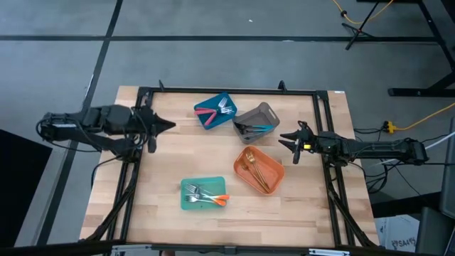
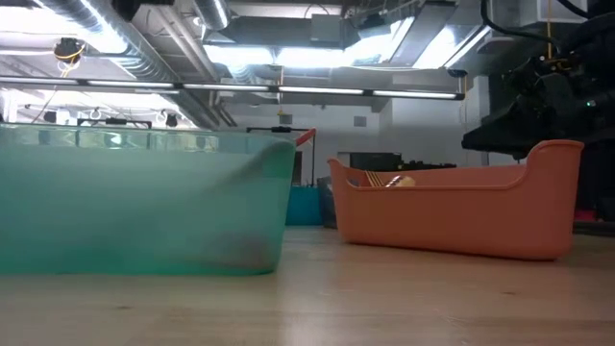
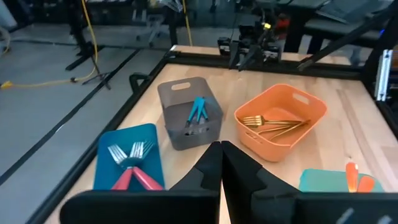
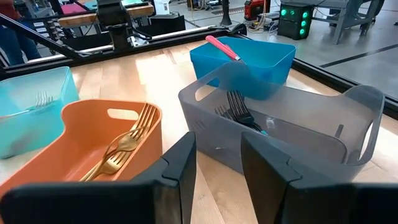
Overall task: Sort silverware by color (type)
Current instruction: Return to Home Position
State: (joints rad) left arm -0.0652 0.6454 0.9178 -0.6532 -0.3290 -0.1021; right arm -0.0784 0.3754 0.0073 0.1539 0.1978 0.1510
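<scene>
Silverware all binned on the surface (image 1: 163, 178): pink-handled forks (image 1: 213, 112) in blue bin (image 1: 210, 104), axis diagonal, tines away from the left arm. Blue-handled forks (image 1: 254, 129) in grey bin (image 1: 264, 112) and orange-handled forks (image 1: 210, 197) in teal bin (image 1: 190, 204) lie crosswise, tines toward the left arm; gold forks (image 1: 257, 171) lie diagonal in orange bin (image 1: 274, 165). Left gripper (image 1: 167, 126) at left edge, jaws together; right gripper (image 1: 286, 144) at right edge, jaws apart

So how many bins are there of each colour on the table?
Blue bin: 1
Grey bin: 1
Orange bin: 1
Teal bin: 1
Total: 4 bins
</scene>
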